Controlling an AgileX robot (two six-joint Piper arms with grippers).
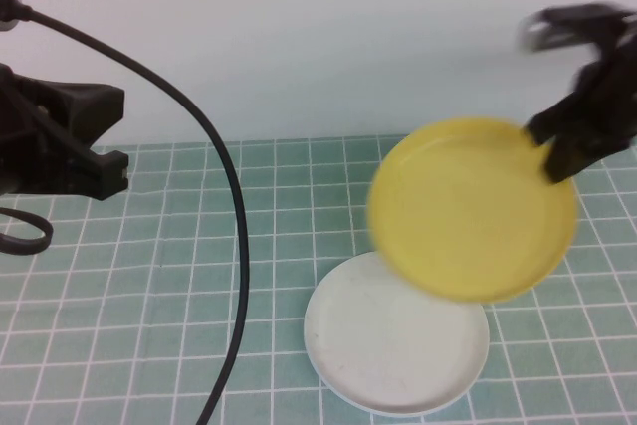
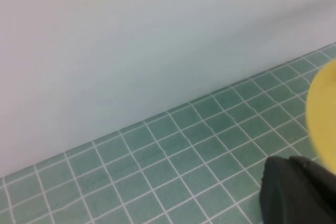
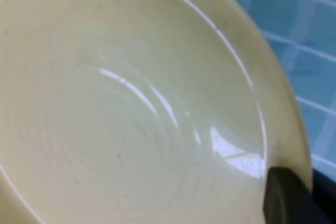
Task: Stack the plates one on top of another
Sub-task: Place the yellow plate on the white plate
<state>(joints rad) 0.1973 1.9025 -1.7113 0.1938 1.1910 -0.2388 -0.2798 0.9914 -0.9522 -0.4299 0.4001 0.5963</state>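
My right gripper [image 1: 557,161] is shut on the far right rim of the yellow plate [image 1: 473,211], which hangs tilted in the air. The plate partly overlaps the white plate [image 1: 388,345], which lies flat on the green grid mat near the front. In the right wrist view the yellow plate [image 3: 131,103] fills the picture, and the gripper [image 3: 302,198] has one finger inside the rim and one outside. My left gripper [image 1: 114,171] is shut and holds nothing, raised at the far left. In the left wrist view its fingers [image 2: 294,192] sit together, with the yellow plate's edge [image 2: 324,103] beyond.
A black cable [image 1: 234,226] curves from the upper left down to the front edge, left of the white plate. A pale wall [image 1: 299,37] rises behind the mat [image 1: 149,276].
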